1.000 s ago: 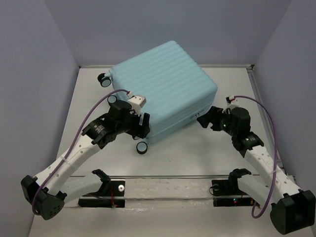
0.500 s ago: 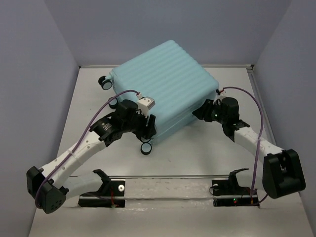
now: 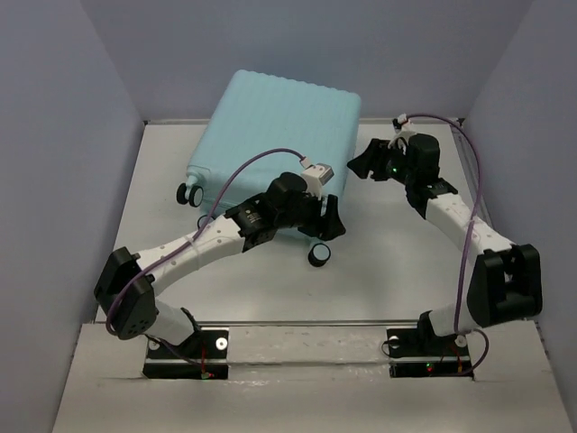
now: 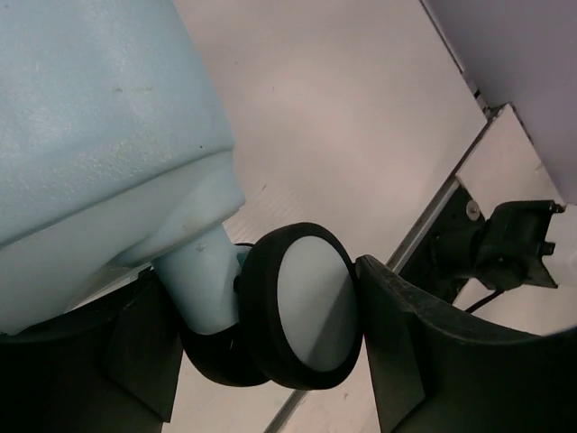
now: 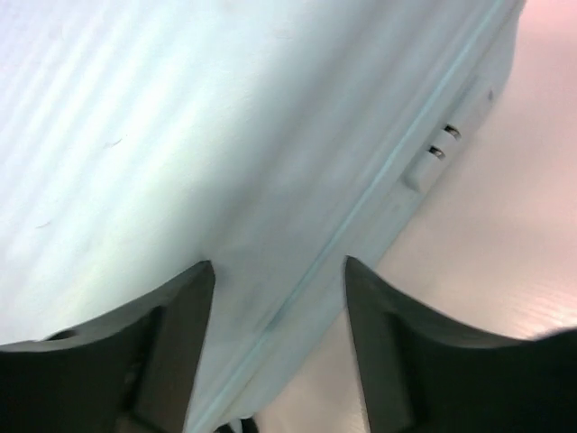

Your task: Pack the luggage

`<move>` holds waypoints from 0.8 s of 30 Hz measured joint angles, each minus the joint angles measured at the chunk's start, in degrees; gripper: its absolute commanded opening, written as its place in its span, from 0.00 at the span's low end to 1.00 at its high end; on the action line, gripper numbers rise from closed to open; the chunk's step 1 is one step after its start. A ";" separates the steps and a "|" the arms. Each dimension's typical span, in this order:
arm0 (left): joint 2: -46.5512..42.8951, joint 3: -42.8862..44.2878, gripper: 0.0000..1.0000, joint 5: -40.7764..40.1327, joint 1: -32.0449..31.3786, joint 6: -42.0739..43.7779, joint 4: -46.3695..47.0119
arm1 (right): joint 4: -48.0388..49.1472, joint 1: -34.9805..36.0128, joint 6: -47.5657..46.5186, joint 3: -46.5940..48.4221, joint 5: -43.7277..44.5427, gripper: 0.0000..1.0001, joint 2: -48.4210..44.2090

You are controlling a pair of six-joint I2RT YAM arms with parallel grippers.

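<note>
Pinching a caster wheel point(image 4: 302, 316) of the luggage point(image 3: 279, 126) are the left fingers point(image 4: 389, 347) — right fingers point(image 5: 185, 316) gape empty beside its shell.

Luggage point(image 3: 275, 126) blocks the far-left surface point(image 3: 397, 262). Free lanes: bare strip right of it, and the near edge. Caster point(image 3: 319, 255) fills the left claw point(image 3: 330, 219) gap.

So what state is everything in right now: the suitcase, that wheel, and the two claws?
luggage: closed, lying flat on the table.
caster wheel: attached at a near corner, caught between the left fingers.
left gripper: seems clamped on the caster wheel.
right gripper: open, fingers spread at the luggage's side seam, holding nothing.
</note>
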 measured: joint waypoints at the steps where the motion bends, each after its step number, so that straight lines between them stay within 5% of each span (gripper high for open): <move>1: 0.68 0.33 0.06 0.07 0.02 -0.90 0.94 | 0.20 0.00 -0.61 -0.74 -0.17 0.72 -1.90; 4: 2.71 1.11 0.06 1.01 -0.11 -3.32 4.15 | 2.67 1.66 -0.11 -8.35 -1.18 0.54 -13.90; 7: 4.07 1.27 0.06 1.42 -0.46 -6.23 7.58 | 6.27 3.30 1.66 -21.40 -2.93 0.15 -26.88; 9: 4.39 1.27 0.06 1.46 -0.48 -7.61 8.83 | 8.37 3.69 2.82 -27.96 -4.04 0.07 -31.63; 13: 4.72 0.66 0.06 1.07 -0.48 -11.58 11.74 | 14.43 4.04 6.97 -42.10 -4.50 0.10 -33.57; 14: 4.74 0.28 0.06 0.98 -0.48 -12.52 12.81 | 14.71 4.04 7.48 -44.35 -4.50 0.23 -33.59; 17: 4.87 -0.85 0.06 0.72 -0.50 -15.65 15.61 | 16.46 4.07 9.49 -48.09 -4.63 0.42 -33.59; 24: 5.60 -2.38 0.06 0.59 -0.50 -21.00 20.65 | 32.13 4.24 9.90 -48.96 -5.25 0.48 -28.48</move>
